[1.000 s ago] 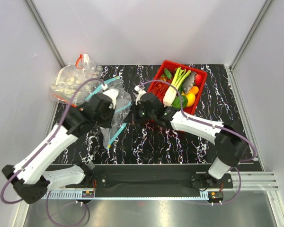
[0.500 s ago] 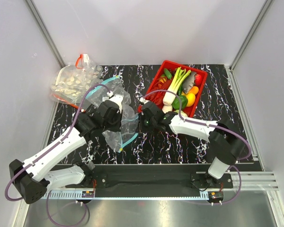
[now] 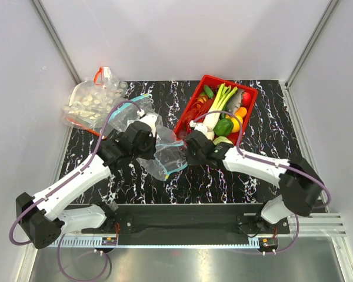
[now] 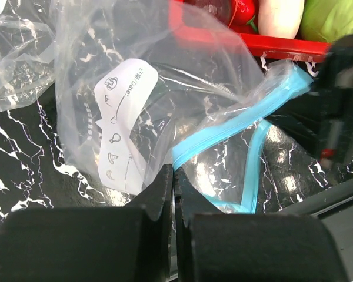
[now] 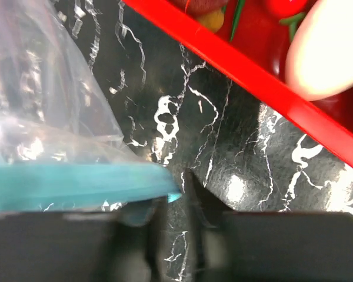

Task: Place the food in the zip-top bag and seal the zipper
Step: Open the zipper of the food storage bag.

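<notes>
The clear zip-top bag (image 3: 165, 155) hangs crumpled over the black marbled table between my two grippers, its white label (image 4: 123, 123) facing up. My left gripper (image 3: 152, 145) (image 4: 173, 171) is shut on the bag's edge, right at the teal zipper (image 4: 235, 126). A narrow gap shows between the fingers of my right gripper (image 3: 189, 155) (image 5: 177, 188). The zipper's end (image 5: 76, 182) lies across its left finger. The food is in the red basket (image 3: 247, 120): a leek (image 3: 217, 104), a white radish piece (image 5: 329, 53) and a green vegetable (image 3: 223, 126).
A second clear bag (image 3: 91, 103) with a red strip and white pieces lies at the back left. The basket's red rim (image 5: 253, 73) runs close to my right gripper. White walls enclose the table on three sides.
Both arms have carried the bag to the right and nearer, towards the basket's front corner. The right gripper's fingers have parted slightly at the zipper's end.
</notes>
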### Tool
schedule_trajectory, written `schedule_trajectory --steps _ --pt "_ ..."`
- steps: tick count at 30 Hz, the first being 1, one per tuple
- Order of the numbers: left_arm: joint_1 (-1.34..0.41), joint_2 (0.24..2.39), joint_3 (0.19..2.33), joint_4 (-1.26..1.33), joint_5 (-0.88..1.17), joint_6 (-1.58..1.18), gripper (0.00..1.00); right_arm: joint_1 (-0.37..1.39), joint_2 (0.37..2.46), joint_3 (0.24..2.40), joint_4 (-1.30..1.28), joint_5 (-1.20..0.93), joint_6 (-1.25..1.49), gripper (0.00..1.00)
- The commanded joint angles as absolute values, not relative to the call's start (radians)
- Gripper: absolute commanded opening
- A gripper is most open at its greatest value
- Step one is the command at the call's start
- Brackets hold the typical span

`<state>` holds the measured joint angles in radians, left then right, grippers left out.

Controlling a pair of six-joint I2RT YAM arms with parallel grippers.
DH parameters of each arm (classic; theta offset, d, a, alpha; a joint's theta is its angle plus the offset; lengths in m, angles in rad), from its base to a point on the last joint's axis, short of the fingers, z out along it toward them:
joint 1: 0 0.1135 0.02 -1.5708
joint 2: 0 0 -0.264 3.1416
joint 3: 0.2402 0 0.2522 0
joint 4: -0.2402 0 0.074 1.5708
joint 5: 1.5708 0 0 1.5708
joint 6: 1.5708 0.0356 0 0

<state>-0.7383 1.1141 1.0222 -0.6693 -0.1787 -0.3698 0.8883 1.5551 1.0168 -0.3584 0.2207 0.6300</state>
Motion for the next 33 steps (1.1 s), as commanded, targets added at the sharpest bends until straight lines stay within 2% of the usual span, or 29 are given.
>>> schedule_trajectory --steps 1,2,4,5,6,10,14,21,26,30,33 --pt "-0.738 1.086 1.06 -0.629 -0.183 -0.351 0.0 0.884 1.433 0.964 -0.295 0.31 0.629 0.26" --pt "-0.739 1.082 1.057 -0.624 -0.175 -0.35 0.0 0.881 1.413 0.951 -0.244 0.286 0.621 0.39" --pt "-0.739 1.074 1.049 -0.605 -0.138 -0.347 0.0 0.884 1.379 0.927 -0.191 0.243 0.611 0.46" --pt "-0.739 1.071 1.046 -0.594 -0.138 -0.347 0.0 0.884 1.373 0.923 -0.178 0.229 0.601 0.46" --pt "-0.739 1.066 1.045 -0.583 -0.105 -0.348 0.0 0.884 1.368 0.919 -0.164 0.21 0.594 0.57" --pt "-0.739 1.057 1.051 -0.555 -0.017 -0.353 0.0 0.884 1.379 0.919 -0.094 0.1 0.535 0.67" --pt "-0.739 1.058 1.075 -0.581 0.02 -0.344 0.0 0.885 1.385 0.917 -0.011 0.003 0.506 0.7" --pt "-0.739 1.042 1.088 -0.604 0.037 -0.337 0.0 0.884 1.397 0.966 0.028 0.08 0.502 0.7" --pt "-0.739 1.025 1.097 -0.609 0.064 -0.344 0.0 0.884 1.445 1.031 -0.032 0.231 0.528 0.65" --pt "-0.739 0.999 1.106 -0.618 0.069 -0.342 0.0 0.884 1.473 1.052 -0.023 0.265 0.537 0.62" --pt "-0.739 0.982 1.118 -0.633 0.045 -0.339 0.0 0.884 1.502 1.095 -0.098 0.349 0.566 0.5"
